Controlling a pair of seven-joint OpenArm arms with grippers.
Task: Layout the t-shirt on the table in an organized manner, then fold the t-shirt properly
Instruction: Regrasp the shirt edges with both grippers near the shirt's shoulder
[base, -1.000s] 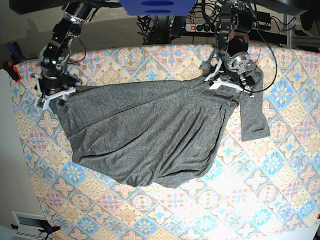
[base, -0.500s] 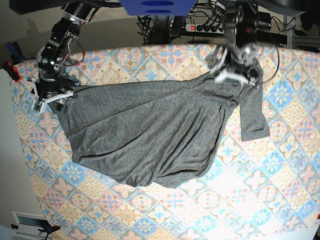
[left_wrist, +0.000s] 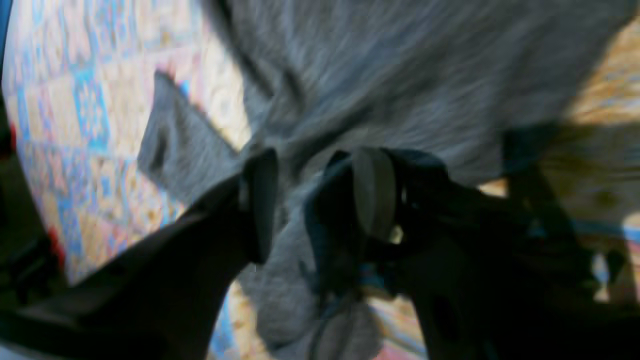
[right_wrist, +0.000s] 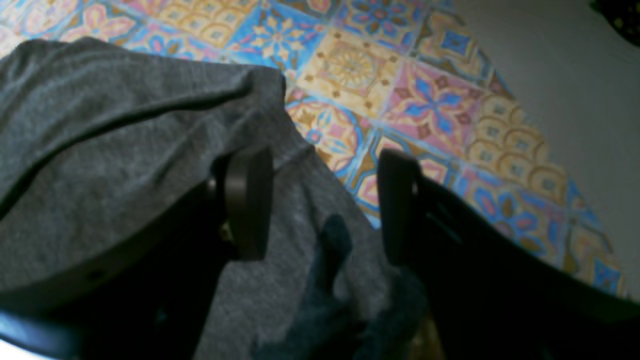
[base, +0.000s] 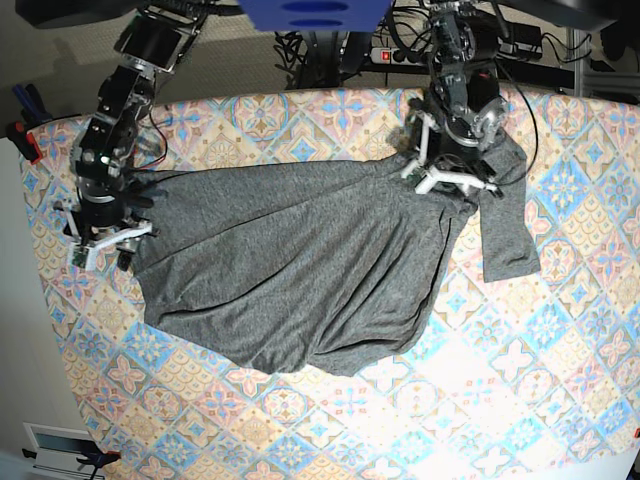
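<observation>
The left gripper (base: 447, 178), white-fingered on a black arm, has come back down and slightly toward the middle of the table since half a second ago, when it was lifted and blurred above the shoulder of the shirt; it now sits over the bunched fabric near the collar, and the left wrist view shows its two dark pads (left_wrist: 372, 192) standing partly apart with a fold of grey cloth running up between them, though the blur leaves it unclear whether they actually pinch it. The right gripper (base: 103, 245) has slid down along the shirt's edge from its earlier spot, toward the near side of the table, and its fingers (right_wrist: 247, 200) stand wide apart, one held above the cloth and the other over bare tablecloth, holding nothing. The left arm reaches down steeply from the far edge with its wrist tipped over the shirt; the right arm stretches out from the far corner in a long slope, its wrist pointing downward. The dark heather-grey, wrinkled knit t-shirt (base: 290, 265) lies spread across the middle of the wide table covered in a pastel blue, pink and cream floral tile cloth (base: 520, 390), its body much as before, one short sleeve (base: 508, 225) hanging out flat beside the left gripper
</observation>
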